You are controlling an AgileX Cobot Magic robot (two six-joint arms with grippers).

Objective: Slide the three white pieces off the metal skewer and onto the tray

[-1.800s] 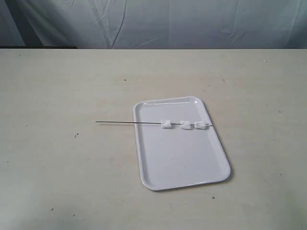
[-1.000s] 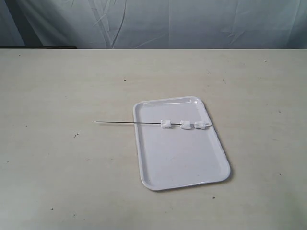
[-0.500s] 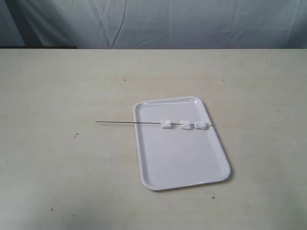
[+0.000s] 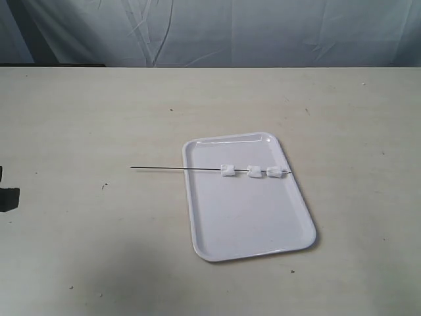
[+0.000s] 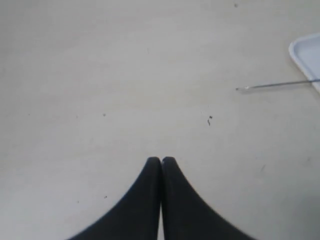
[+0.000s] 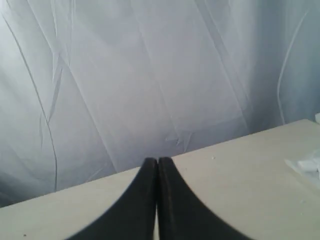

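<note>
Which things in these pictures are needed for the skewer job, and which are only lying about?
For the job:
- three white pieces, threaded on the skewer
- metal skewer
- tray

Not part of it:
- table
- wrinkled cloth behind the table
- dark specks on the table

Three small white cube-like lumps (image 4: 254, 172) are threaded, spaced apart, on a thin grey metal skewer (image 4: 171, 169) laid across a glossy white rectangular tray (image 4: 250, 220), its bare end overhanging the left rim.

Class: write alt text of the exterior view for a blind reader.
A thin metal skewer threaded through three white pieces lies across a white tray on a beige table, its bare end jutting past the tray's left rim.
</note>
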